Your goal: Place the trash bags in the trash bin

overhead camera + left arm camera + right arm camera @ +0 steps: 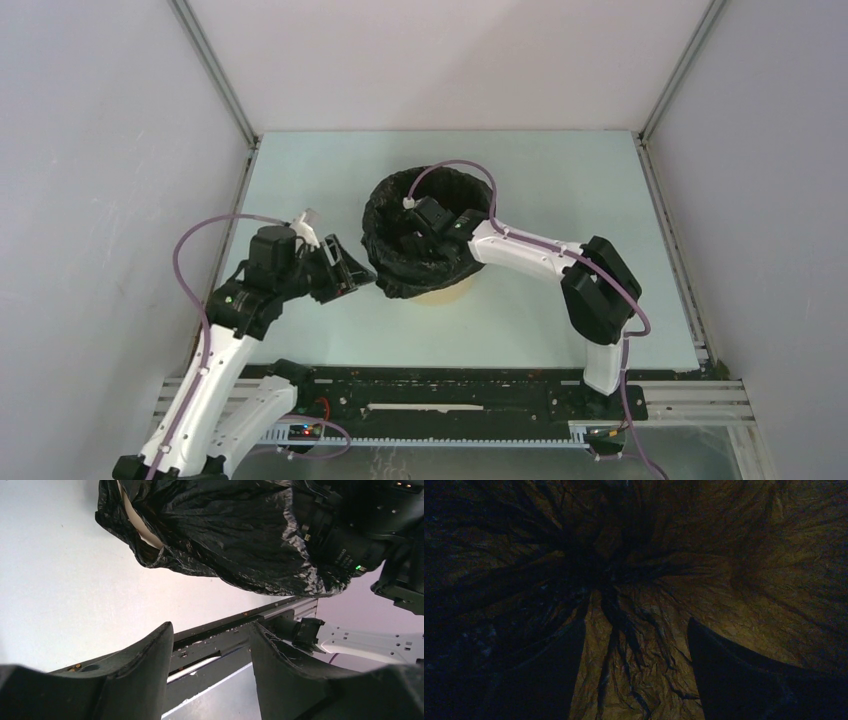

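The glossy black trash bag [392,262] is spread wide as a lining over the beige trash bin [441,293] in the middle of the table, its edge draped down the outside. My left gripper [354,268] is open and empty just left of the bin. In the left wrist view my left gripper [210,630] is just short of the draped bag [225,530] and a strip of bin rim [140,526]. My right gripper [424,222] reaches down inside the bin. In the right wrist view my right gripper [636,625] is open, with crinkled bag lining [674,580] between the jaws.
White enclosure walls stand on the left, right and back. The pale table [560,190] ends at a black rail [450,395] along the near edge. My right arm [540,255] stretches from the right base over the bin's rim.
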`<state>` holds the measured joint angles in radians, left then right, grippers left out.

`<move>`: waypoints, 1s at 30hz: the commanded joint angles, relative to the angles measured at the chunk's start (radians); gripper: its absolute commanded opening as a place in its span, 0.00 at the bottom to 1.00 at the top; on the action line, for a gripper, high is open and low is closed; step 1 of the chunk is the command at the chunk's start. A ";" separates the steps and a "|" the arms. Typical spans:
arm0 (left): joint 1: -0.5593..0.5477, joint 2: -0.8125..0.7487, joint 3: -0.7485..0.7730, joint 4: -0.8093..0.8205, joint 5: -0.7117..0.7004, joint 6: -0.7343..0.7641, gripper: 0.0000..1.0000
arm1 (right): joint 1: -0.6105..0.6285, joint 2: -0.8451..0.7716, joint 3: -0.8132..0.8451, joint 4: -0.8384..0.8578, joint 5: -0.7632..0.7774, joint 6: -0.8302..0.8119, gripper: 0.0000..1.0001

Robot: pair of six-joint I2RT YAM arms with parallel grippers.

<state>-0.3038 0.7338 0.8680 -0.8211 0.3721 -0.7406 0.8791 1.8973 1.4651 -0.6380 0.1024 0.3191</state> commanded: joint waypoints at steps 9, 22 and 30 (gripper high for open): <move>-0.004 -0.055 0.109 -0.044 -0.060 0.055 0.64 | 0.034 -0.029 0.171 -0.175 -0.002 -0.026 0.86; -0.004 -0.136 0.182 -0.089 -0.107 0.065 0.66 | 0.008 0.110 0.225 -0.062 -0.009 -0.092 0.87; -0.004 -0.153 0.292 -0.168 -0.162 0.100 0.67 | 0.020 0.190 0.227 -0.029 -0.028 -0.095 0.87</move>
<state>-0.3038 0.5938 1.0691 -0.9539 0.2562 -0.6815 0.8898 2.0899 1.6646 -0.7040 0.0834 0.2478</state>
